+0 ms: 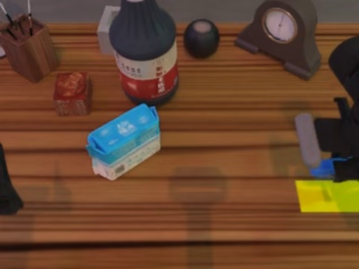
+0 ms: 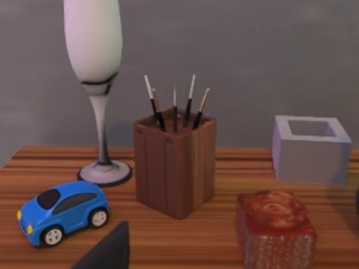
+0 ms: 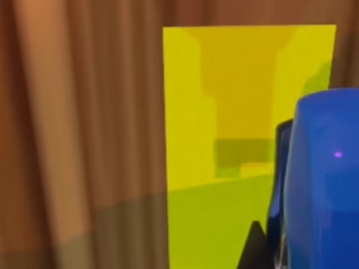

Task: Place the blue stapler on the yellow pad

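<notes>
filling the near side of the right wrist view, the blue stapler (image 3: pixel 322 185) looms as a rounded blue mass held above the yellow pad (image 3: pixel 224 112), which lies flat on the wooden table (image 3: pixel 84 140) with the gripper's shadow across it. from overhead, the right gripper (image 1: pixel 336 162) sits at about 3 o'clock on the table, and its jaws appear clamped on the blue stapler (image 1: pixel 308 140), whose blue end shows just above the yellow pad (image 1: pixel 325 196); whether the stapler touches the pad i cannot tell. the left gripper (image 1: pixel 5 185) is parked at 9 o'clock, only a dark edge of it showing, and i cannot tell how its jaws stand. near the middle lies a blue-lidded white box (image 1: pixel 123 141). farther back, toward 12 o'clock, stand a dark bottle (image 1: pixel 143 53), a red block (image 1: pixel 72 93), a wooden brush holder (image 1: pixel 28 47), a dark sphere (image 1: pixel 201 37) and a mantel clock (image 1: pixel 280 33). the left wrist view adds a blue toy car (image 2: pixel 63 212) and a tall white glass (image 2: pixel 95 84).
</notes>
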`<state>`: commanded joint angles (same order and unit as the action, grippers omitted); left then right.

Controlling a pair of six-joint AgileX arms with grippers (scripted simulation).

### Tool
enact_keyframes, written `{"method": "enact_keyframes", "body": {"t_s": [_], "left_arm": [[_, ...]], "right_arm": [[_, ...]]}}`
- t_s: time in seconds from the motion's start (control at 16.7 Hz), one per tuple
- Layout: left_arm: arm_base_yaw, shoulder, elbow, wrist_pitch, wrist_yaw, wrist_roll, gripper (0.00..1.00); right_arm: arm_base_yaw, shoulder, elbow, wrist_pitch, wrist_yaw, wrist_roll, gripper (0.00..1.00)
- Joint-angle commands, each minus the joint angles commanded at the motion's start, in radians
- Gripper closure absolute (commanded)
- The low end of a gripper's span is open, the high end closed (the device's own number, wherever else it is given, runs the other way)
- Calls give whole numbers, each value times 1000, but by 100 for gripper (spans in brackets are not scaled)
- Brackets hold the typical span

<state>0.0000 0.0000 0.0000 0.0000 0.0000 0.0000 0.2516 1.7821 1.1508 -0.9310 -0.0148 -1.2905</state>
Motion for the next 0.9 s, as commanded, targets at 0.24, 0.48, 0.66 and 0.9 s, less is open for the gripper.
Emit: {"method": "enact_keyframes", "body": {"t_s": [0.24,0.48,0.66,0.9], "left_arm": [[0,0,0,0,0,0,0],[0,0,0,0,0,0,0],[0,0,0,0,0,0,0],[0,0,0,0,0,0,0]], "right_arm": [[2,59,-104,162,0,-2,100],[2,70,-122,186,0,-3,100],[2,70,-122,186,0,-3,85],[2,70,-122,186,0,-3,55]]}}
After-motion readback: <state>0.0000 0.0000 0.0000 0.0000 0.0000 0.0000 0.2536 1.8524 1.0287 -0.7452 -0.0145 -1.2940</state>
